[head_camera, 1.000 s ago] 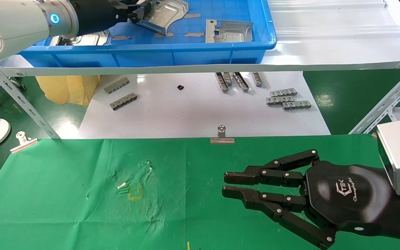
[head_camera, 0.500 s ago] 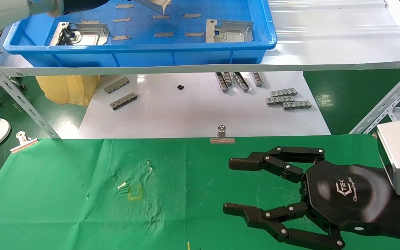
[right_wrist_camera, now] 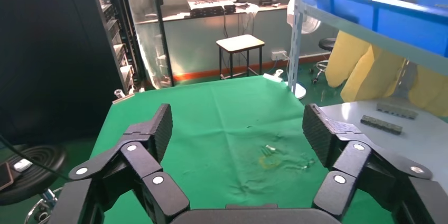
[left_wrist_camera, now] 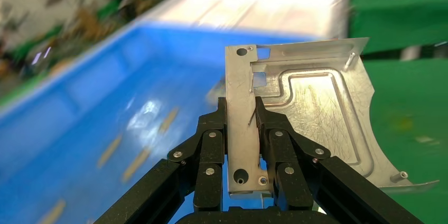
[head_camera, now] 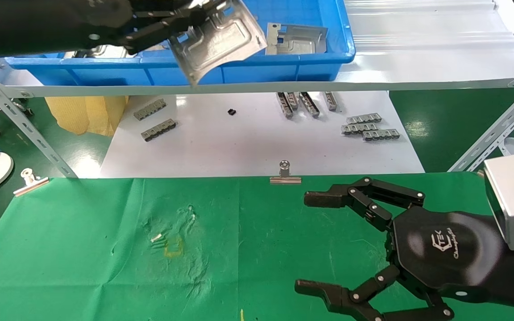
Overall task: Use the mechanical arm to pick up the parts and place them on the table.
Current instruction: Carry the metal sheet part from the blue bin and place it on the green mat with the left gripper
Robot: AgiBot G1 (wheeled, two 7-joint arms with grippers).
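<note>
The left gripper (head_camera: 181,24) is clamped on a silver sheet-metal part (head_camera: 221,40), holding it in the air above the near wall of the blue tray (head_camera: 257,71); the plate hangs tilted, its lower corner dipping in front of the tray wall and the shelf edge. In the left wrist view the black fingers (left_wrist_camera: 211,145) press from both sides on the plate's bent flange (the strip with the punched holes), while the embossed channel and curved edge of the part (left_wrist_camera: 317,108) stand out past them. A second part (head_camera: 295,40) lies flat inside the tray near its right end. The right gripper (head_camera: 324,243) hovers high over the right side of the green cloth table (head_camera: 83,249), fingers spread wide with nothing between them; its wrist view shows both finger sets (right_wrist_camera: 153,129) well apart above the cloth. Small grey ridged strips (head_camera: 366,127) lie on the white board (head_camera: 239,147) beyond the table.
</note>
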